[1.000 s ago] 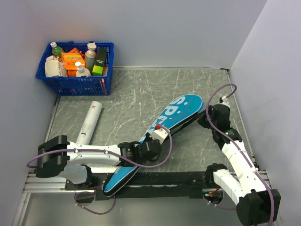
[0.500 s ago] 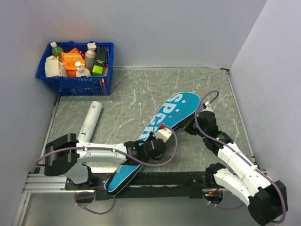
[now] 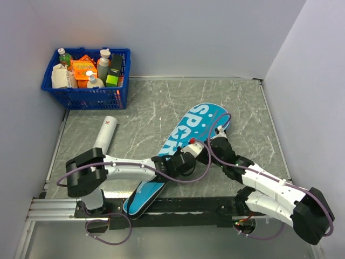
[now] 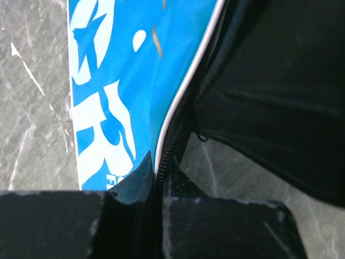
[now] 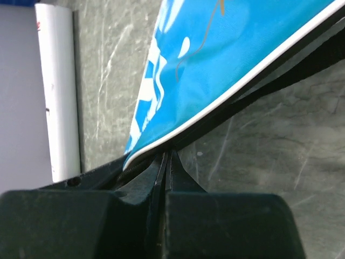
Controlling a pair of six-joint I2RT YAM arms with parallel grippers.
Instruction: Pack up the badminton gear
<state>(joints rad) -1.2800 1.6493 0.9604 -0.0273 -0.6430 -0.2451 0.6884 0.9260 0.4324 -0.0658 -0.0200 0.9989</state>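
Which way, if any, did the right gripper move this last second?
Yes. The right gripper, pinching the teal cover, moved left, away from the right wall, towards the white tube.

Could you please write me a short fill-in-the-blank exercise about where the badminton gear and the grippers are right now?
1. The left gripper and right gripper are both ____ on the edge of the teal cover.
2. In the top view, the white tube lies on the cover's ____ side.
3. The basket of bottles and boxes is ____ in colour.
Missing words: shut; left; blue.
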